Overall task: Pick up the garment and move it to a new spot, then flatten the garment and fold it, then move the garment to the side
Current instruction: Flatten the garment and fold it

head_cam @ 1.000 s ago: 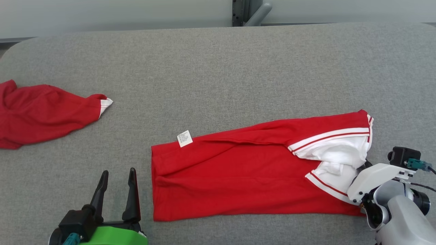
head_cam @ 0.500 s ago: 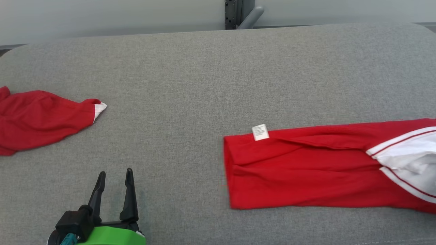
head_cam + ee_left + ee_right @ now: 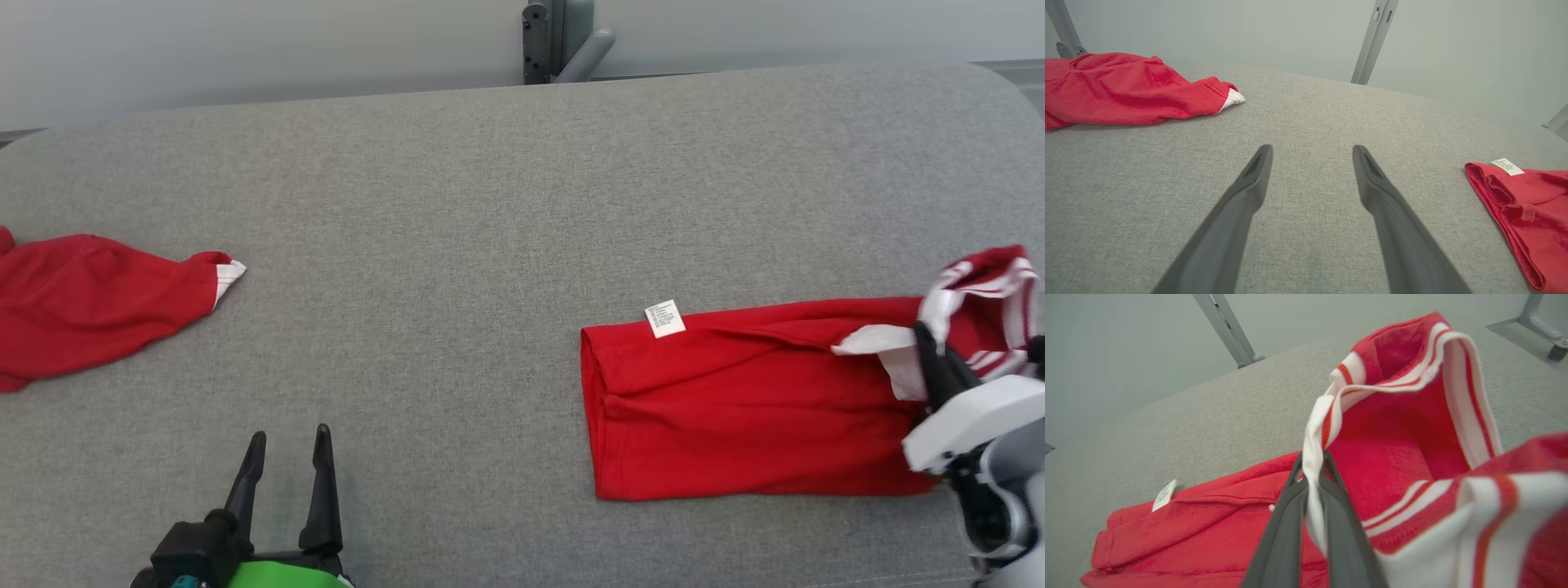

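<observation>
From the head view, a long folded red knit garment with white striped trim (image 3: 751,408) lies on the right side of a grey woven-cloth table (image 3: 490,204), with its striped collar end raised off the surface at the far right. My right pincer (image 3: 927,347) is clamped shut on the white trim there. A small white care label (image 3: 665,318) sits at the garment's far left corner. My left pincer (image 3: 290,434) rests at the lower left, spread wide and holding nothing, well apart from the garment. A second, crumpled red garment (image 3: 90,306) lies at the table's left edge. From the left wrist view, two dark tapered fingers stand open over bare, coarse grey cloth; the crumpled piece is up and to the left, and the folded garment's rolled edge and label are at the right. From the right wrist view, my fingers press together on a thin strip of ribbed white trim, the collar opening arches above them, and the soft red body trails down to the table. I judge the garment light, limp and slightly grippy on this cloth, so it will likely sag and drag, and its folds may slide apart. The thicker ribbed trim seems the surest hold, and a second hold near the label end would likely keep it flat.
</observation>
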